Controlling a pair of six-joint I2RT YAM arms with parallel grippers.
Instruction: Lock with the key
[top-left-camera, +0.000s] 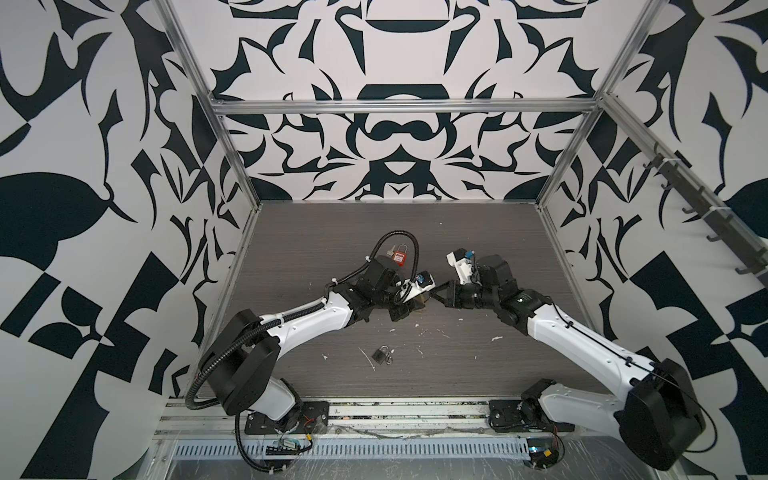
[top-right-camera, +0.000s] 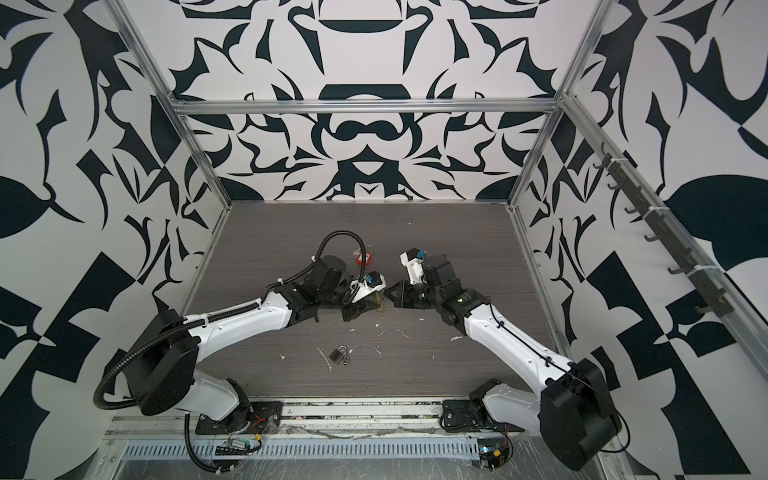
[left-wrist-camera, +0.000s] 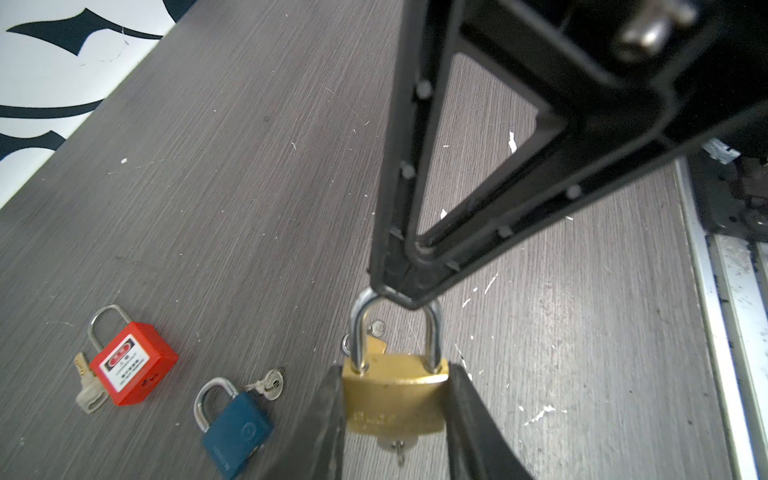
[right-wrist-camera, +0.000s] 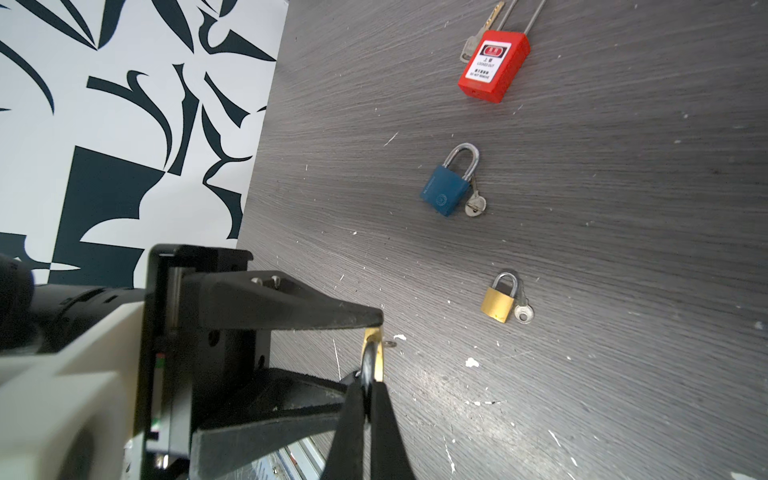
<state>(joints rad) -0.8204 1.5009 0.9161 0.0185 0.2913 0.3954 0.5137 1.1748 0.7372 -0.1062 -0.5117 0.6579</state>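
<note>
A brass padlock (left-wrist-camera: 395, 399) is held off the dark table, and my left gripper (left-wrist-camera: 395, 374) is shut on its body, one finger (left-wrist-camera: 324, 415) on each side. Both legs of its steel shackle (left-wrist-camera: 434, 332) reach into the body. A silver key (left-wrist-camera: 400, 444) with a small ring sticks out of the keyhole at the padlock's bottom. My right gripper (right-wrist-camera: 368, 386) is shut on the top of that shackle, edge-on in the right wrist view. In both top views the two grippers (top-left-camera: 419, 305) (top-right-camera: 388, 295) meet tip to tip mid-table.
On the table lie a red padlock (right-wrist-camera: 494, 64), a blue padlock (right-wrist-camera: 446, 193) and a small brass padlock (right-wrist-camera: 498, 301), each with a key beside it. A grey padlock (top-left-camera: 379, 354) lies nearer the front rail (top-left-camera: 374, 409). Patterned walls enclose three sides.
</note>
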